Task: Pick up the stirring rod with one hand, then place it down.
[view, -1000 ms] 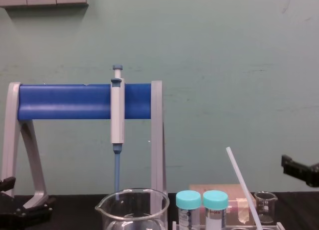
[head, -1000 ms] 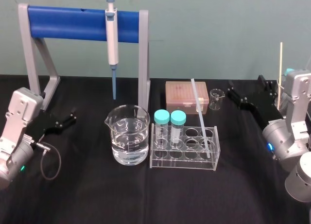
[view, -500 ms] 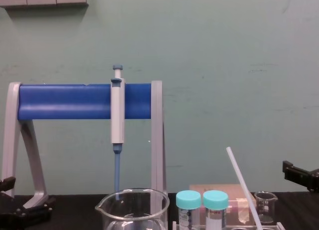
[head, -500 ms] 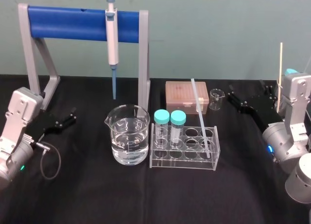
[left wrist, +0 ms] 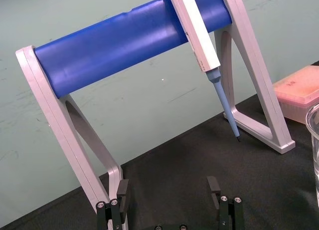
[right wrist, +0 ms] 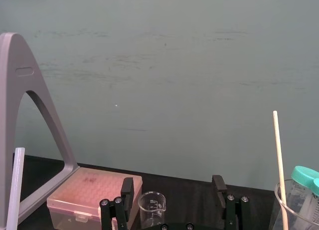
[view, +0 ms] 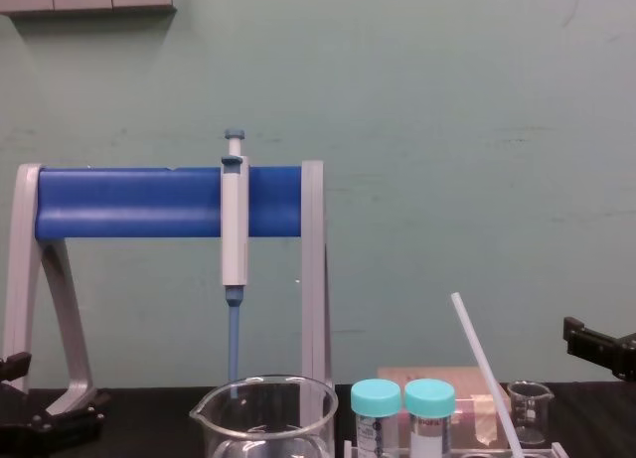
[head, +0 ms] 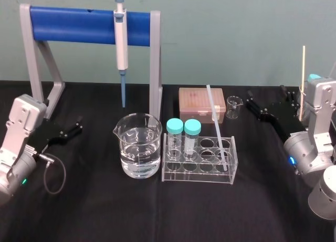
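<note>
At the centre of the surface (head: 168, 216), the tube rack (head: 199, 171) stands just right of the large beaker (head: 139, 147). Two capped tubes (head: 175, 129) sit in its left-hand holes, and the stirring rod (head: 216, 127) stands in a right-hand hole, its top leaning left. The tip box (head: 197, 103) lies behind the rack, with the small beaker (head: 234, 106) just right of it. Behind the large beaker, the pipette (head: 121, 40) hangs from the stand (head: 73, 24). The left gripper (head: 77, 125) is at far left and the right gripper (head: 265, 99) at far right.

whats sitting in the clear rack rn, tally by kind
teal-capped vials: 2
stirring rod: 1
total: 3
</note>
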Action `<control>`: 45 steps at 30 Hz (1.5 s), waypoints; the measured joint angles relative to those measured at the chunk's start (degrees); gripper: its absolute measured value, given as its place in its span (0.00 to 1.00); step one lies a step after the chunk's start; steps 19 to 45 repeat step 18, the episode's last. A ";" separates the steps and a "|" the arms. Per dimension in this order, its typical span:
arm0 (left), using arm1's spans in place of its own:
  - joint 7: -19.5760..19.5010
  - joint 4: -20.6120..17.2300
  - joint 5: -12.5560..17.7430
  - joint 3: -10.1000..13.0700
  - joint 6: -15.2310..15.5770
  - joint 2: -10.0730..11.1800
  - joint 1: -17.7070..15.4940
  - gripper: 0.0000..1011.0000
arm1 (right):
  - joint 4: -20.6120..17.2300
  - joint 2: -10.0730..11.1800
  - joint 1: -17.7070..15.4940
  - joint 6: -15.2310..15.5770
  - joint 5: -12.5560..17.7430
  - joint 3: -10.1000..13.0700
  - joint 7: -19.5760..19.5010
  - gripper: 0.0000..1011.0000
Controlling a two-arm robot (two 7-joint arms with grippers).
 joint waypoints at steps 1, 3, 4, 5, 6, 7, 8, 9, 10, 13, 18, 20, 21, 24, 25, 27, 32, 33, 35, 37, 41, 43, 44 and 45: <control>0.00 0.00 0.00 0.00 0.00 0.00 0.00 0.99 | -0.01 0.00 0.00 -0.01 0.00 0.00 -0.01 0.99; 0.00 0.00 0.00 0.00 0.00 0.00 0.00 0.99 | -0.02 0.00 0.00 -0.03 0.01 0.00 -0.02 0.99; 0.00 0.00 0.00 0.00 0.00 0.00 0.00 0.99 | -0.02 0.00 0.00 -0.04 0.02 0.00 -0.02 0.99; 0.00 0.00 0.00 0.00 0.00 0.00 0.00 0.99 | -0.02 0.00 0.00 -0.04 0.02 0.00 -0.02 0.99; 0.00 0.00 0.00 0.00 0.00 0.00 0.00 0.99 | -0.03 0.00 0.00 -0.05 0.02 0.00 -0.03 0.99; 0.00 0.00 0.00 0.00 0.00 0.00 0.00 0.99 | -0.04 0.00 0.00 -0.06 0.03 0.00 -0.03 0.99; 0.00 0.00 0.00 0.00 0.00 0.00 0.00 0.99 | -0.05 0.00 0.00 -0.07 0.03 0.00 -0.03 0.99; 0.00 0.00 0.00 0.00 0.00 0.00 0.00 0.99 | -0.05 0.00 0.00 -0.07 0.04 0.00 -0.04 0.99; 0.00 0.00 0.00 0.00 0.00 0.00 0.00 0.99 | -0.06 0.00 0.00 -0.08 0.05 0.00 -0.03 0.99; 0.00 0.00 0.00 0.00 0.00 0.00 0.00 0.99 | -0.07 0.00 0.00 -0.09 0.06 0.00 -0.04 0.99; 0.00 0.00 0.00 0.00 0.00 0.00 0.00 0.99 | -0.07 0.00 0.00 -0.09 0.08 0.00 -0.03 0.99; 0.00 0.00 0.00 0.00 0.00 0.00 0.00 0.99 | -0.07 0.00 0.00 -0.09 0.08 0.00 -0.03 0.99; 0.00 0.00 0.00 0.00 0.00 0.00 0.00 0.99 | -0.07 0.00 0.00 -0.09 0.08 0.00 -0.03 0.99; 0.00 0.00 0.00 0.00 0.00 0.00 0.00 0.99 | -0.07 0.00 0.00 -0.09 0.08 0.00 -0.03 0.99; 0.00 0.00 0.00 0.00 0.00 0.00 0.00 0.99 | -0.07 0.00 0.00 -0.09 0.08 0.00 -0.03 0.99; 0.00 0.00 0.00 0.00 0.00 0.00 0.00 0.99 | -0.07 0.00 0.00 -0.09 0.08 0.00 -0.03 0.99; 0.00 0.00 0.00 0.00 0.00 0.00 0.00 0.99 | -0.07 0.00 0.00 -0.09 0.08 0.00 -0.03 0.99; 0.00 0.00 0.00 0.00 0.00 0.00 0.00 0.99 | -0.07 0.00 0.00 -0.09 0.08 0.00 -0.03 0.99; 0.00 0.00 0.00 0.00 0.00 0.00 0.00 0.99 | -0.07 0.00 0.00 -0.09 0.08 0.00 -0.03 0.99; 0.00 0.00 0.00 0.00 0.00 0.00 0.00 0.99 | -0.07 0.00 0.00 -0.09 0.08 0.00 -0.03 0.99; 0.00 0.00 0.00 0.00 0.00 0.00 0.00 0.99 | -0.07 0.00 0.00 -0.09 0.08 0.00 -0.03 0.99; 0.00 0.00 0.00 0.00 0.00 0.00 0.00 0.99 | -0.07 0.00 0.00 -0.09 0.08 0.00 -0.03 0.99; 0.00 0.00 0.00 0.00 0.00 0.00 0.00 0.99 | -0.07 0.00 0.00 -0.09 0.08 0.00 -0.03 0.99; 0.00 0.00 0.00 0.00 0.00 0.00 0.00 0.99 | -0.07 0.00 0.00 -0.09 0.08 0.00 -0.03 0.99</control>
